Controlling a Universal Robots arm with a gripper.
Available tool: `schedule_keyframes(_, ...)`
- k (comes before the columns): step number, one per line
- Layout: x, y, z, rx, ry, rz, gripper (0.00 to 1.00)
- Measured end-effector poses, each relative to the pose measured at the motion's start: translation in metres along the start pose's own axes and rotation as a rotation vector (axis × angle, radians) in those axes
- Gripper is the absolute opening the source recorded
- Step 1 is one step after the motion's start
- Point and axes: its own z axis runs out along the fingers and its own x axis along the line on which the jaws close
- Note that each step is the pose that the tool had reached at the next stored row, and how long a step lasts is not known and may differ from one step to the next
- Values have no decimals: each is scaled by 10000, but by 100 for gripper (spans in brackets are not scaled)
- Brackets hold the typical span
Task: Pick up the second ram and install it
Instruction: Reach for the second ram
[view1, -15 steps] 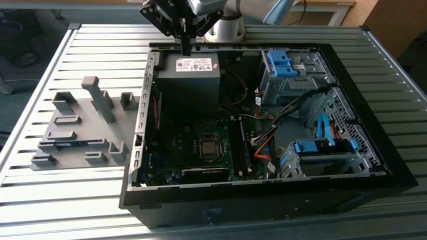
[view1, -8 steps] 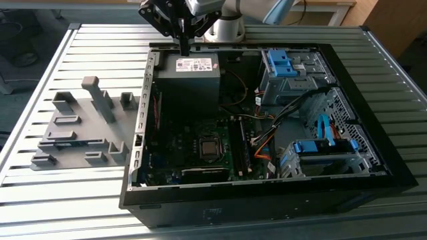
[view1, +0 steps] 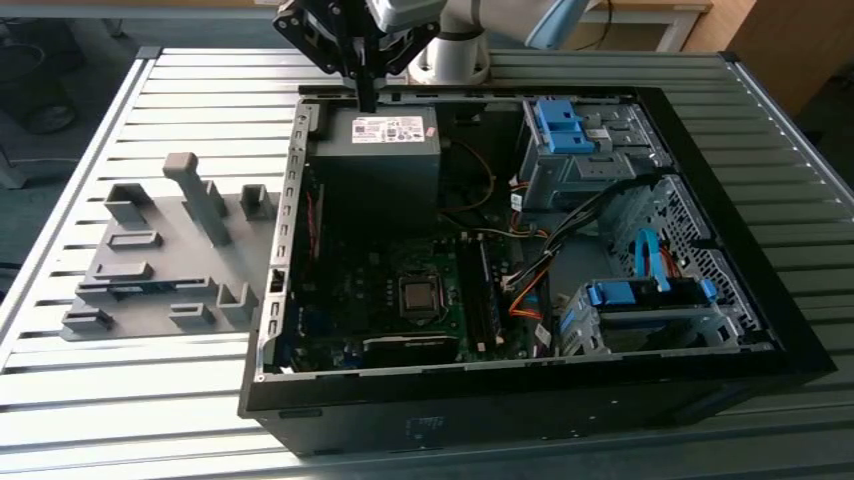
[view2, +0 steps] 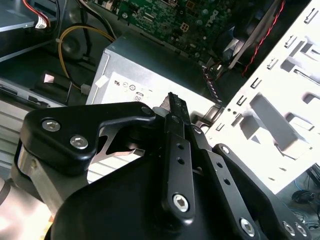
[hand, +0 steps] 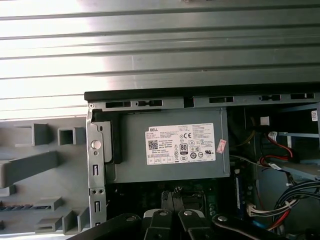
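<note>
1. The gripper (view1: 364, 100) is hanging in the upper middle of the exterior view, over the far edge of the case (view1: 534, 405) and just above the power supply (view1: 380, 150). Its jaws are standing together and nothing is sitting between them. In the first wrist view the closed tips are pointing at the same power supply.
2. The ram (view1: 131, 288) is lying at the left of the exterior view as a thin blue-green strip. It is resting in a low slot of the grey fixture (view1: 187, 272), well apart from the gripper.
3. To my judgement the task is only beginning. The ram is not yet picked up, so the installing is also not done.
4. The motherboard (view1: 387, 290) is showing in the lower middle of the exterior view, inside the open case. I cannot tell if another ram is already sitting in its slots, though the slots are in view.
5. The table (view1: 80, 400) is made of long silver metal slats, and bright light is reflecting on them. The case is lying on its side with the inside open upward, and the fixture is lying just beside its left wall.
6. Of the room I am seeing little: wooden furniture (view1: 781, 40) in the upper right corner and a dark floor in the upper left corner.
</note>
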Motion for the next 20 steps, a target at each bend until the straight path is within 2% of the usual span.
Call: schedule_keyframes(20, 75, -6, 9, 1, 4, 0, 11)
